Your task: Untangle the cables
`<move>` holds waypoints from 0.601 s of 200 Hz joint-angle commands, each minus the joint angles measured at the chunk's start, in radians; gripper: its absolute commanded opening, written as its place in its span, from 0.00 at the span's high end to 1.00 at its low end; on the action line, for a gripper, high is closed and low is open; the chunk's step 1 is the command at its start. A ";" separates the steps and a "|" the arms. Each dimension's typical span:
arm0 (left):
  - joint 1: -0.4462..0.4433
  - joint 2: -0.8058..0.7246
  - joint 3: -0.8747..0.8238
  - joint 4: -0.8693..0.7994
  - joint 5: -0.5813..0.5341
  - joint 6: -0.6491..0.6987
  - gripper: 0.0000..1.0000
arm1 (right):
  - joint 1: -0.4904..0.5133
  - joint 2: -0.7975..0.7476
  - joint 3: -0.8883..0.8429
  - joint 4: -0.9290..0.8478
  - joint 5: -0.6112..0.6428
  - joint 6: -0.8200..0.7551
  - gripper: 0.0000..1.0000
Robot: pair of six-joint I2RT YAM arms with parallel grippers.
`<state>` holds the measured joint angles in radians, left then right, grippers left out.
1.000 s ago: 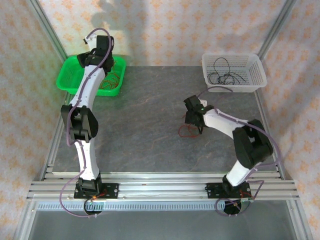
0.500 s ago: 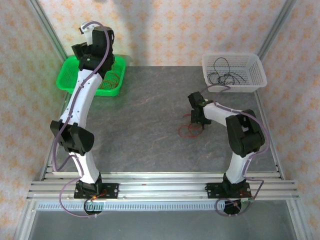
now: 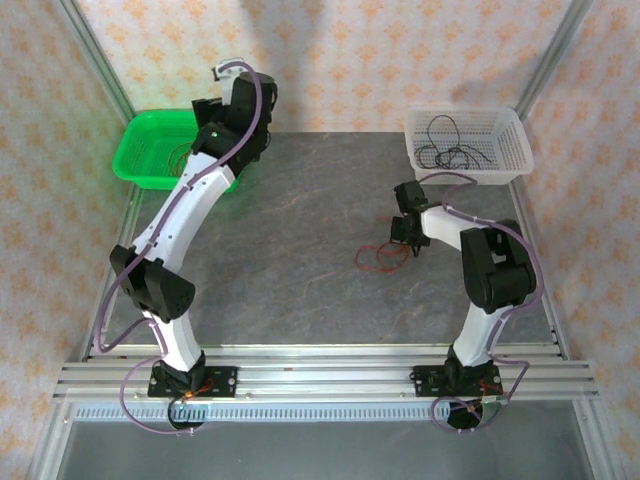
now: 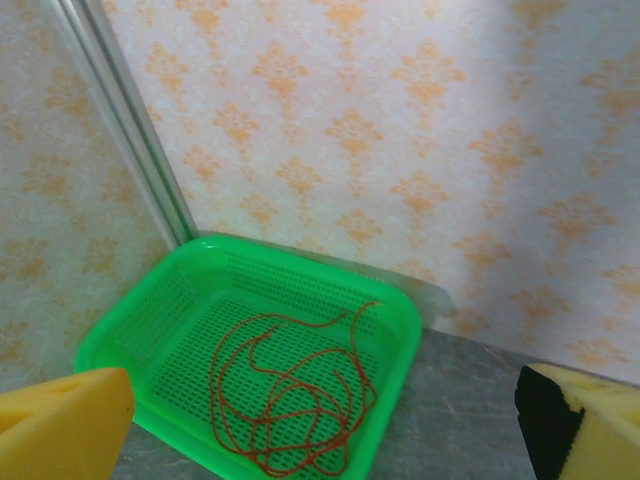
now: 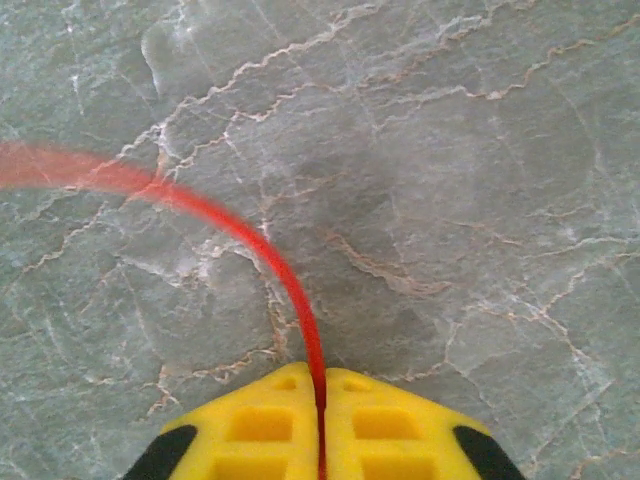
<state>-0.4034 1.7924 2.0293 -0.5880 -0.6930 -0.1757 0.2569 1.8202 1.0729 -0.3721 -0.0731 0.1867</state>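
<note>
Red cable: loose loop, right of centre on the worktop.
Long axis lies left to right. Its right end is pinched between the shut pads of the right hand, and the strand curves away leftward. Left hand is spread wide above the green basket at the far-left corner, which holds a red coil.

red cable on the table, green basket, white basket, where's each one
red cable (image 5: 270, 258): right wrist view, middle of its curved stretch
green basket (image 4: 300, 270): left wrist view, far rim
white basket (image 3: 500, 165): top external view, front wall
</note>
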 commanded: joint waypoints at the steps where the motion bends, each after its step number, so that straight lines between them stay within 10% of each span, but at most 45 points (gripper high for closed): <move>1: -0.051 -0.076 -0.033 -0.035 -0.029 -0.020 0.01 | -0.007 0.069 -0.063 0.083 -0.027 0.009 1.00; 120: -0.106 -0.512 -0.858 0.516 0.990 -0.164 0.16 | -0.006 -0.375 -0.157 0.161 -0.326 -0.039 1.00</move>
<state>-0.5098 1.3537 1.2579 -0.2752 0.0494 -0.3164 0.2478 1.4906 0.9165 -0.2359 -0.2867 0.1520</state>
